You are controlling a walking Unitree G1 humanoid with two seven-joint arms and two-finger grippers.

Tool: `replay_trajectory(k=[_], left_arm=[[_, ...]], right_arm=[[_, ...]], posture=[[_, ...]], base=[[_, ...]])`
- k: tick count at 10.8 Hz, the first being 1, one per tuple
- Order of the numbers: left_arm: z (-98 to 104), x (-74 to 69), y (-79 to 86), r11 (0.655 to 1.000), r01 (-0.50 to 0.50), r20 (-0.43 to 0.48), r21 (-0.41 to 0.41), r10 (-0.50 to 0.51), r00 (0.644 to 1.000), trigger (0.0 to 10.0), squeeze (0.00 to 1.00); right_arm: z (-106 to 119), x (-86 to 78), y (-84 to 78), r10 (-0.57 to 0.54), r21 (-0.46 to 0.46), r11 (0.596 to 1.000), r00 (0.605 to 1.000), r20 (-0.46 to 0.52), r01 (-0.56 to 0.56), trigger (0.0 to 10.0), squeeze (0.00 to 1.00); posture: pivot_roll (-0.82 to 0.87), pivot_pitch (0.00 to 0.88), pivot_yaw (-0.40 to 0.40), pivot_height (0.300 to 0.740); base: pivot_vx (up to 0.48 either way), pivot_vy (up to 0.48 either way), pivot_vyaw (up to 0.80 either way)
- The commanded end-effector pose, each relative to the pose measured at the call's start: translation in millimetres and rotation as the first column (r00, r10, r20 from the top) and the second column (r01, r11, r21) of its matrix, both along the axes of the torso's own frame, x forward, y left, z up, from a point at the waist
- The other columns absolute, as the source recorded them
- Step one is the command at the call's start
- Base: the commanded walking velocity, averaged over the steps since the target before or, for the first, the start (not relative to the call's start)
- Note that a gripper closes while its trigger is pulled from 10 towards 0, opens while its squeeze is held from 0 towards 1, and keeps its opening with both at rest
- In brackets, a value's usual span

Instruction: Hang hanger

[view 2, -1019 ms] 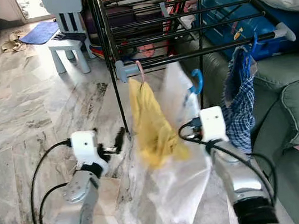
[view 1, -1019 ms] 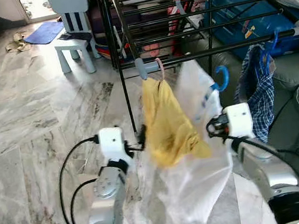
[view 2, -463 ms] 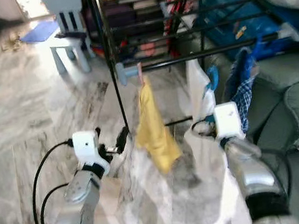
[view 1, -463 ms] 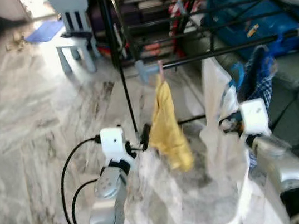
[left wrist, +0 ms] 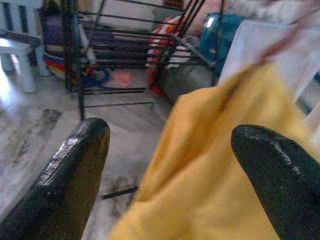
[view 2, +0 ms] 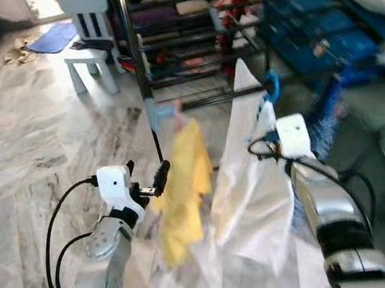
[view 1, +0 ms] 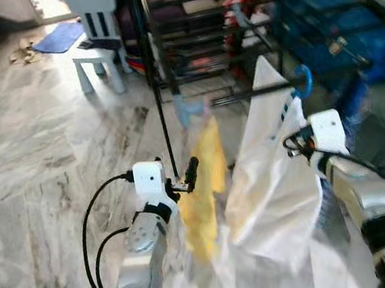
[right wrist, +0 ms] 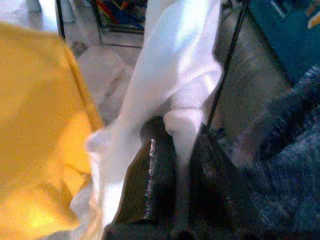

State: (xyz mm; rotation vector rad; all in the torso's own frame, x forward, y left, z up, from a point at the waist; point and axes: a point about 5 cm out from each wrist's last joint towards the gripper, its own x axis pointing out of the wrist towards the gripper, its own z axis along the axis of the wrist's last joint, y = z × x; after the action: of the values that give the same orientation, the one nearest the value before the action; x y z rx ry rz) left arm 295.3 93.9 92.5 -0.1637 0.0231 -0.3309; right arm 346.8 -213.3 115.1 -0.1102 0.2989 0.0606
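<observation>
The right hand is raised in front of the black drying rack, its two black fingers pinched together on a fold of a white garment. That garment hangs from a blue hanger, whose hook stands just above the hand and close to the rack's lower rail; the blur hides whether the hook rests on the rail. The white cloth spreads down and toward the robot's left from the grip.

The left hand is held up to the left of the clothes with its fingers wide apart and nothing between them. Just past them hangs a yellow garment, blurred, between the left hand and the white garment. It hangs below a pale cap at the rack's near corner.

Behind the rack's bars lie a blue case and some red and white cloth. A dark checked garment shows just beside the right hand in the right wrist view. A small pale chair stands on the marble floor to the left of the rack, with a blue mat farther back.
</observation>
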Motion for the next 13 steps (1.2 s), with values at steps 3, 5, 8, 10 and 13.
replay_trajectory(k=[3,5,8,10,13], left_arm=[[-1,-0.1,2.0,1.0,-0.014,-0.017,0.024,0.015,1.0,10.0,0.0],[-1,-0.6,1.8,1.0,-0.015,-0.019,0.025,0.015,1.0,10.0,0.0],[-2,-1.6,0.7,1.0,-0.014,-0.031,0.027,0.014,0.999,10.0,0.0],[-3,-2.0,-0.6,1.0,-0.008,-0.036,0.029,0.009,0.999,10.0,0.0],[0,-1.7,-1.5,1.0,-0.001,-0.023,0.008,0.001,1.0,10.0,0.0]], right_arm=[[19,14.6,7.5,0.019,0.028,0.999,0.999,0.03,-0.02,10.0,0.0],[9,14.7,7.1,-0.001,0.068,0.998,0.999,-0.037,0.004,10.0,0.0],[-12,7.2,11.0,0.039,0.104,0.994,0.991,-0.132,-0.025,10.0,0.0],[-18,5.6,13.4,0.052,0.127,0.991,0.986,-0.157,-0.032,10.0,0.0],[11,21.3,13.0,0.057,0.063,0.996,0.998,-0.033,-0.055,10.0,0.0]], posture=[[-0.1,0.12,-0.012,0.74],[-0.09,0.12,-0.015,0.74],[-0.09,0.12,-0.02,0.74],[-0.09,0.119,-0.02,0.74],[-0.09,0.115,-0.022,0.74]], base=[[0.0,0.0,0.0],[0.0,0.0,0.0],[0.0,0.0,0.0],[0.0,0.0,0.0],[0.0,0.0,0.0]])
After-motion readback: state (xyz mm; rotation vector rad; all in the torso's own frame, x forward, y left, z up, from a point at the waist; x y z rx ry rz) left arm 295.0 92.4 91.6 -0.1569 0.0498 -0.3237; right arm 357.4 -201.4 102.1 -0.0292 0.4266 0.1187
